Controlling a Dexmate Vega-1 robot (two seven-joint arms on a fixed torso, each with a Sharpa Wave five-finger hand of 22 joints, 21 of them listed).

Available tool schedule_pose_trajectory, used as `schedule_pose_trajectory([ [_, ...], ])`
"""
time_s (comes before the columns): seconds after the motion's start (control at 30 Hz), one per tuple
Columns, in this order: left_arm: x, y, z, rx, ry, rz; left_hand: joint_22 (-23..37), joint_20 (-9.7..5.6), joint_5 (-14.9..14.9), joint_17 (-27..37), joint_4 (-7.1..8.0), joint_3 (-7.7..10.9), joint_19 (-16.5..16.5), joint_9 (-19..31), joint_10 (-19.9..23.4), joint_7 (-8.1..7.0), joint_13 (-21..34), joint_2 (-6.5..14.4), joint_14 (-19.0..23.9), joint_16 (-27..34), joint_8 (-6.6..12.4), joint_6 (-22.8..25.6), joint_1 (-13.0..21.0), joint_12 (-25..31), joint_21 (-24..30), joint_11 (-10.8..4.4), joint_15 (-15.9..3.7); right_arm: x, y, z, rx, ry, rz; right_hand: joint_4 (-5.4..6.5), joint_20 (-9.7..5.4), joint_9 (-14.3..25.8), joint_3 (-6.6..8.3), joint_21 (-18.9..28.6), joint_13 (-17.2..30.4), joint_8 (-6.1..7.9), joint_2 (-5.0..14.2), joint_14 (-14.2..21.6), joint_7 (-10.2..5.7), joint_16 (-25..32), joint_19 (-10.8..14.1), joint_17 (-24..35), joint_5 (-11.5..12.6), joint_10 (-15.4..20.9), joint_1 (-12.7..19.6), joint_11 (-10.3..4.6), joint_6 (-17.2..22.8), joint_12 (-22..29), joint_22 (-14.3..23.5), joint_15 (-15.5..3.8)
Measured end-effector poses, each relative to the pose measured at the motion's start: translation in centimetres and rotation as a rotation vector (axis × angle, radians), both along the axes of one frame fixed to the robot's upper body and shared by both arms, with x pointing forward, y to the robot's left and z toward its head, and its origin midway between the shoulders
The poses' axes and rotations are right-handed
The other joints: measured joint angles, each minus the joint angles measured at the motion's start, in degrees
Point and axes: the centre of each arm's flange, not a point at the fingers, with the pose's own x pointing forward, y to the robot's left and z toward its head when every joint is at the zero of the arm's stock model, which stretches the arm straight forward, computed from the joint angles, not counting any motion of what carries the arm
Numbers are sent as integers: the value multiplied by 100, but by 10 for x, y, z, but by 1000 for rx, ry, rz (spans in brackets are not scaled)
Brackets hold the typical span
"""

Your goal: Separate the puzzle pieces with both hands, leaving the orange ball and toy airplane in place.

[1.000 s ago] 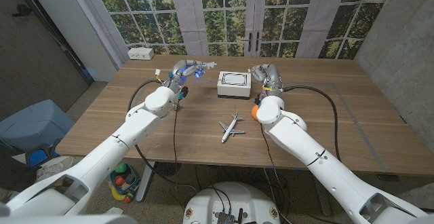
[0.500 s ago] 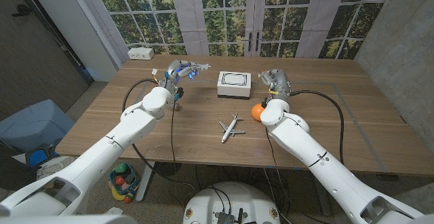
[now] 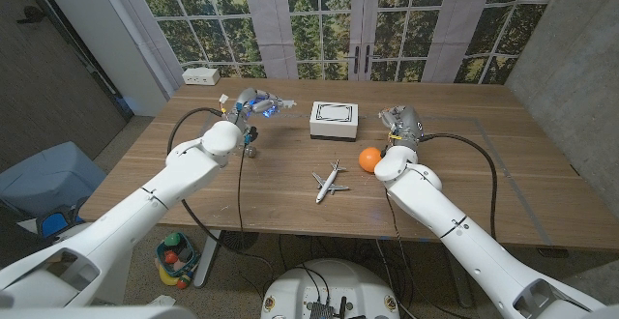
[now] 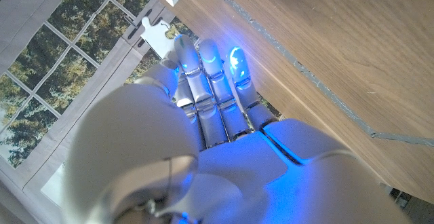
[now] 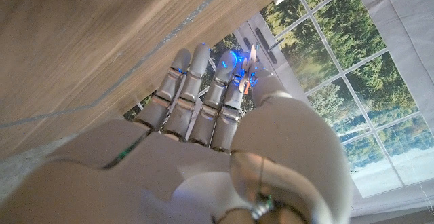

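Observation:
My left hand is raised over the table's far left and pinches a white puzzle piece between thumb and fingers. The left wrist view shows that piece beyond my fingertips. My right hand is up at the far right of the white box. It pinches a thin piece that I see edge-on in the right wrist view. The two hands are well apart. An orange ball lies just in front of the right hand. The toy airplane lies at the table's middle.
A white box with a black-outlined top stands between the two hands at the back. A white socket box sits at the far left corner. Black cables trail from both arms over the wooden table.
Both hands have drawn apart, the left going left and the right going right, each with a piece. The orange ball, partly hidden behind the right arm before, now shows fully.

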Motion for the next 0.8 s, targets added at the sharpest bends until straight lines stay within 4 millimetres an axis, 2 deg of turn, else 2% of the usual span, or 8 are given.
schedule_pose_trajectory([
  [0.8,3,-5,-3,207,173,129,1,11,24,-11,-14,60,-112,17,-142,42,-49,21,-102,-106,-66,-42,-23,-131,0,22,20,18,-5,-27,-86,81,-101,16,-20,-27,16,77,-51,0,0,1,-22,-85,-21,75,0,1,0,1,23,0,-28,-2],
])
